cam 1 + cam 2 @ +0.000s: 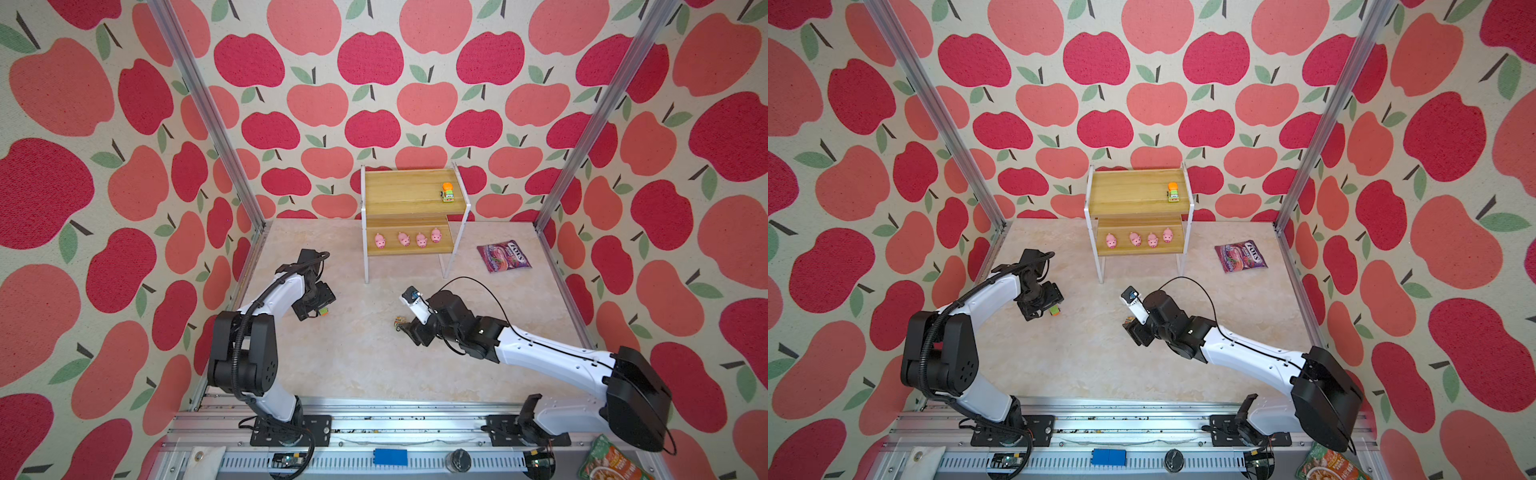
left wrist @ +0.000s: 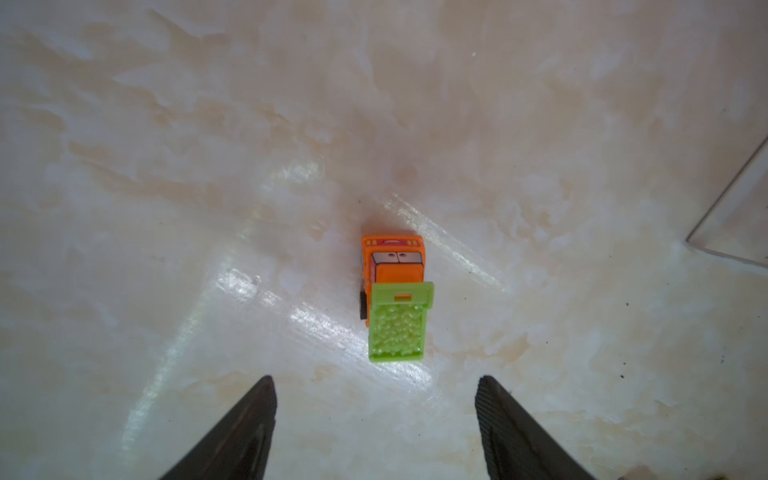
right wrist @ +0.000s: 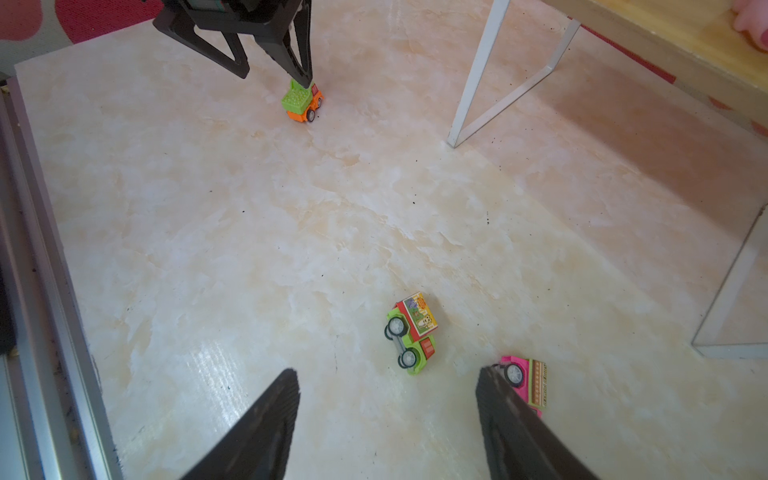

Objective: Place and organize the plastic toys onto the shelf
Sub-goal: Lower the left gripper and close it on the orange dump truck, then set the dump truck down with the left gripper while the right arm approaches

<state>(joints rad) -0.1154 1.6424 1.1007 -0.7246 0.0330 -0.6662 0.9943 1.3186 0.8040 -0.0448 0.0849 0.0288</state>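
The left pincer [image 2: 375,379] stands wide and empty, tips low over the floor [image 2: 166,166]. The orange truck [image 2: 395,299] sits upright on its wheels just ahead of the gap, in line with it and not between the fingers. Seen from the right wrist, one left fingertip looks to be at the truck's green bed, though I cannot tell whether it touches. The right pincer [image 3: 387,370] is also wide and holds nothing. The green truck [image 3: 411,332] lies on its side just ahead of its gap, and the pink car [image 3: 525,382], also on its side, lies close against one finger; contact is unclear. Well beyond both pincers stands the shelf [image 1: 399,191]. Its lower board carries four pigs [image 1: 380,241] in a row, and its upper board carries one parked car [image 1: 447,193] at the end nearer the right pincer, with the rest of that board bare. The bag [image 1: 503,257] lies flat on the floor beyond the right pincer, beside the shelf. By my reading the pigs are done and the cars have barely begun: one is placed and three visible ones remain on the floor, none yet gripped. Each pincer seems lined up for a pick, and the two tipped cars will likely need more care than the upright truck.
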